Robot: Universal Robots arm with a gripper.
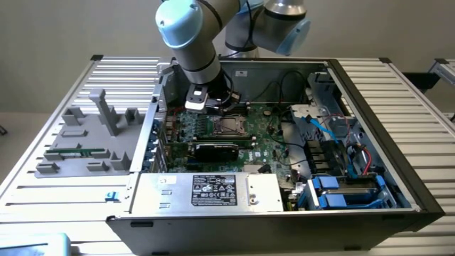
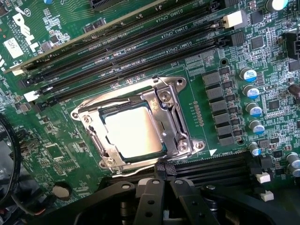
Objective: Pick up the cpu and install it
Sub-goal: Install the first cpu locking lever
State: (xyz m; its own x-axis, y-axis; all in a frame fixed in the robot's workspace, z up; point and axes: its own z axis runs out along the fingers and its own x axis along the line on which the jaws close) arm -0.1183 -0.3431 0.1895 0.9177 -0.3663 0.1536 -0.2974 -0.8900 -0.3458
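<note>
Here, at the exterior view's left, a grey holder tray (image 1: 82, 144) is sitting on a slatted metal table (image 1: 42, 186) and carrying a thin green memory stick (image 1: 71, 153). Just beside it, an open computer case (image 1: 249, 229) is lying on its side. A power supply (image 1: 213, 191) along the case's near edge is wearing a black label, its print too small to read.

The robot arm (image 1: 192, 37), grey with pale blue caps, is reaching down from above into the case. Its gripper (image 1: 212, 109) is hovering over the motherboard (image 1: 267, 138), just beside the processor socket (image 1: 229, 126). A black graphics card (image 1: 217, 150) is lying just in front of the socket. Blue drive carriers (image 1: 334, 194) are sitting toward the exterior view's right.

In the wrist view, a white Dell logo (image 2: 21, 28) is showing on the green motherboard. White print along the long black memory slots (image 2: 140, 42) is reading DIMM and CPU1. The cpu (image 2: 133, 131) is lying flat in the socket, its pale metal top glaring, with a silver retention frame (image 2: 168, 112) around it. The gripper's 2 black fingers (image 2: 152, 201) are drawn together at the tips, gripping nothing. They are hanging apart from the cpu, near the frame's edge.
</note>
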